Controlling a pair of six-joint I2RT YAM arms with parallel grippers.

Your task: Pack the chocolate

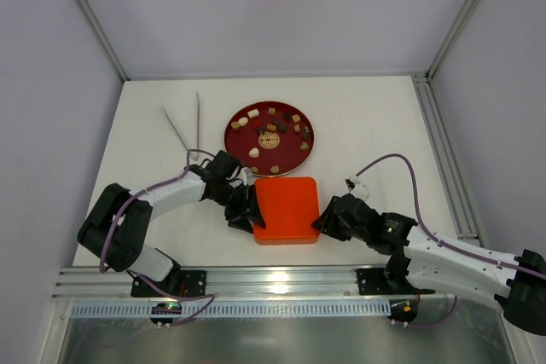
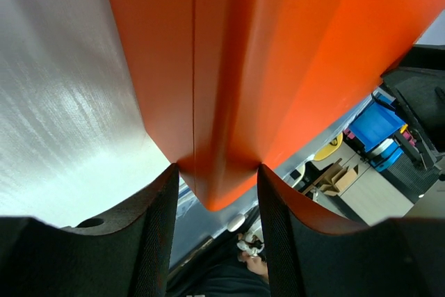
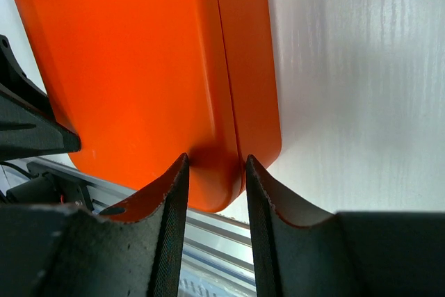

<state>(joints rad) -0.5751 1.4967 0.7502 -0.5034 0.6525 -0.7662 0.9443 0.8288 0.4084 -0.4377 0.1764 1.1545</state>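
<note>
While only the top view shows the chocolate point(image 1: 253, 113) scattered on a round plate point(image 1: 287, 159) just behind the box point(image 1: 287, 206), the wrist views show its seam, with left pincer point(image 2: 218, 170) and right pincer point(image 3: 216, 159) each clamped on a near corner.

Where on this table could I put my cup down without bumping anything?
Bare table lies between the red plate and the right-hand rail, and along the far edge behind the plate and tweezers. Crowded in front: the left end effector and right end effector grip the orange box by its corners.
</note>
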